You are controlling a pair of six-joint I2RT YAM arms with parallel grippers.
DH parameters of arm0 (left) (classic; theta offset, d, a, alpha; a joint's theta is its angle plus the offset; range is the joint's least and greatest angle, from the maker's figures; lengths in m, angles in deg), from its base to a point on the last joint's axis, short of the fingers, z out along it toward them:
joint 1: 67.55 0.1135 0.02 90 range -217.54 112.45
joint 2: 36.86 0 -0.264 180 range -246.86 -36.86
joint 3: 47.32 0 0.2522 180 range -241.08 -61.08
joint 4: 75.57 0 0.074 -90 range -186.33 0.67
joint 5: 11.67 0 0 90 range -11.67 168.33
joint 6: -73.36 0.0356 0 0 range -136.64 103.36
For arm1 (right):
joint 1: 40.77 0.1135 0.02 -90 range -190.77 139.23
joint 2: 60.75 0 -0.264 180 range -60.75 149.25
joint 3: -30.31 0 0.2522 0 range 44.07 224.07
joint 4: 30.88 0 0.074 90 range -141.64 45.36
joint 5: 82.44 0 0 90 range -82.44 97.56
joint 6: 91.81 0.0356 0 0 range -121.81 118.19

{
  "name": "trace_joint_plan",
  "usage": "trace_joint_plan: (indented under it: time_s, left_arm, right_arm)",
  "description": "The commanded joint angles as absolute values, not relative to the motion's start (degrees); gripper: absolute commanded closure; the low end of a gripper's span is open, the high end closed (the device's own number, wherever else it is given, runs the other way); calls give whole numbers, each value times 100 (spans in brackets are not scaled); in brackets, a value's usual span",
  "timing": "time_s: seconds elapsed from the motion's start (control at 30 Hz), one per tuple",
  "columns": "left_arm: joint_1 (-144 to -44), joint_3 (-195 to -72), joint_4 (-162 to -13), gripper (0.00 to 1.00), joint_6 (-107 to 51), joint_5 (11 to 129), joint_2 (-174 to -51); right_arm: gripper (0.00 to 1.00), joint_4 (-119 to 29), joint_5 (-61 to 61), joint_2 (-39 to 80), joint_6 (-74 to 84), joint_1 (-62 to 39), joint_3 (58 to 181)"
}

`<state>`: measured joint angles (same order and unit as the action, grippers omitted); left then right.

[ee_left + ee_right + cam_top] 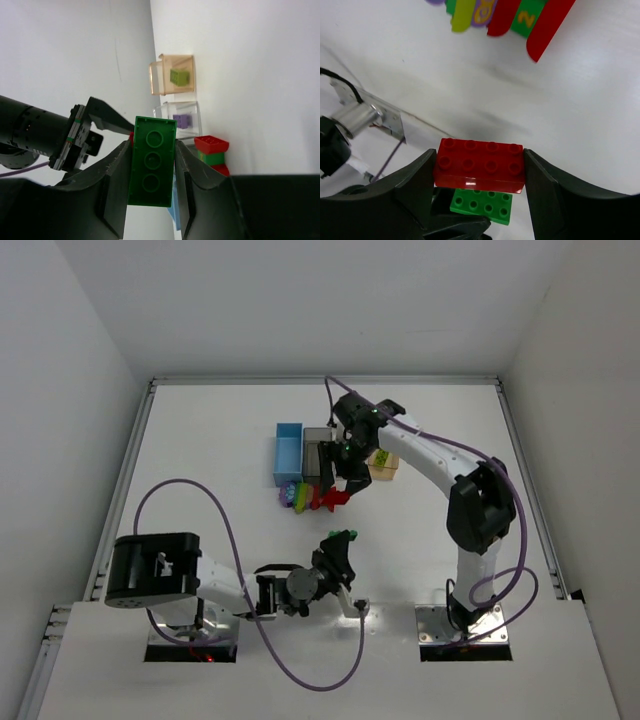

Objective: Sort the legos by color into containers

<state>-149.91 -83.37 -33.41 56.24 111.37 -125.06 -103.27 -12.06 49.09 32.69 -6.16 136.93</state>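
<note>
We have a brick in each gripper. Our left gripper (342, 538) grips a green brick (152, 162) by its long sides. The brick's long axis runs along the fingers, top to bottom in the left wrist view, with its hollow underside facing the camera. Our right gripper (479, 170) pinches a red brick (480, 160) by its short ends, so the long axis spans the jaws from left to right, studs toward the lens.

In the overhead view the bins form a row above centre: the blue bin (288, 452), then the dark grey bin (316, 455), with the others further right. The left wrist view shows a lime brick (179, 76) in the orange bin (157, 80) and a purple brick (182, 121) in the clear bin (192, 112). We judge that red and green belong in the blue and grey bins, and both look empty.

The red brick hangs just below that row, over the loose pile (293, 495) on the table (220, 440). The green brick sits further down the frame, well short of the bins. The right arm is therefore nearer, and its drop lies up-frame and slightly left.
</note>
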Motion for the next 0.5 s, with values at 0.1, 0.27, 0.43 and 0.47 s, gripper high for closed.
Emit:
trace_joint_plan:
  time_s: [0.1,0.27,0.43,0.47]
  left_arm:
    - [-15350,-8244,-3282,96,5218,11357,-12316]
    - [-15350,-8516,-3834,97,4675,11804,-12264]
    - [-15246,-9411,-5160,97,2825,12605,-12141]
    - [-15158,-9561,-5781,97,2531,12667,-12088]
  right_arm:
    - [100,-9984,-984,4981,3317,-904,14058]
    - [100,-9984,-695,5052,3194,-1036,14259]
    - [100,-9308,-396,4780,3053,-1142,14260]
    - [100,-9211,-326,4710,2975,-1142,14260]
